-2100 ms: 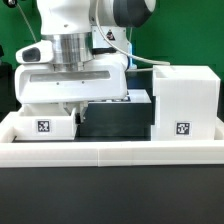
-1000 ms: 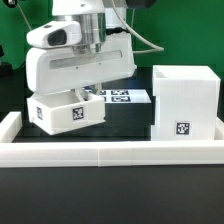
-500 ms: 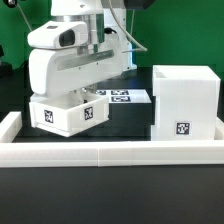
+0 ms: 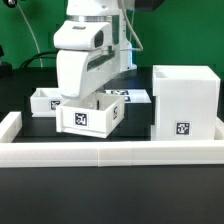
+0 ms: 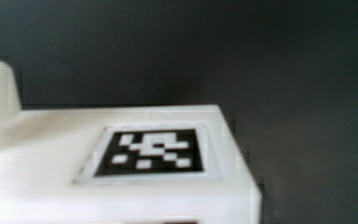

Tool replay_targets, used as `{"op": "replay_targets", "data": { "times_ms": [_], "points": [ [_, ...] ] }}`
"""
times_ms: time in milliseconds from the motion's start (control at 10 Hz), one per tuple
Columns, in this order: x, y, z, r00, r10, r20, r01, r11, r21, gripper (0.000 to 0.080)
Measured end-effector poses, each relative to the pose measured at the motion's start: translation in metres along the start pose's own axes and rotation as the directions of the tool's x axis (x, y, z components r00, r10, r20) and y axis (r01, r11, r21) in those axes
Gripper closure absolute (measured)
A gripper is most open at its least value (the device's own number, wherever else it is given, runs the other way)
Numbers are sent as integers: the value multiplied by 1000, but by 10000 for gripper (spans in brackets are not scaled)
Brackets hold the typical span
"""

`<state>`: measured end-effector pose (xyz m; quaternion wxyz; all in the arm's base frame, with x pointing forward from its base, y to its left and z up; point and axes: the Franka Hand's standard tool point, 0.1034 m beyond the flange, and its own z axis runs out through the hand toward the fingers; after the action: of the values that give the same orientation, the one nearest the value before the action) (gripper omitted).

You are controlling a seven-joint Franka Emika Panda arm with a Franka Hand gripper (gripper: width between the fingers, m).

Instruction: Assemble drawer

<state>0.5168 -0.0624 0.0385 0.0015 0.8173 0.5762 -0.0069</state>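
Observation:
My gripper [image 4: 92, 100] is shut on a small white open-top tray [image 4: 91, 119] with a square tag on its front. It holds the tray just above the black table, to the exterior view's left of the tall white housing [image 4: 184, 98]. The fingertips are hidden inside the tray. A second tray [image 4: 43, 100] sits on the table behind and further left. In the wrist view a tagged white face of the held tray [image 5: 153, 152] fills the lower left, and no fingers show.
The marker board [image 4: 128, 97] lies flat behind the held tray, next to the housing. A low white rim [image 4: 110, 152] edges the table at the front and turns up at the left [image 4: 8, 125].
The gripper has lifted the tray off the table at the exterior view's left and carried it right toward the housing. This uncovered the second tray behind it.

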Motion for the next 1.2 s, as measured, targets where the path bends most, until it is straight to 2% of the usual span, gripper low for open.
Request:
{"op": "replay_targets", "data": {
  "times_ms": [300, 400, 700, 1200],
  "points": [
    [-4, 0, 1, 991, -136, 15, 136, 991, 1, 757],
    [1, -1, 1, 991, -131, 12, 131, 991, 3, 757],
    [32, -2, 4, 986, -168, 2, 168, 986, 9, 757],
    [27, -3, 6, 987, -159, 3, 159, 987, 13, 757]
  ]
}}
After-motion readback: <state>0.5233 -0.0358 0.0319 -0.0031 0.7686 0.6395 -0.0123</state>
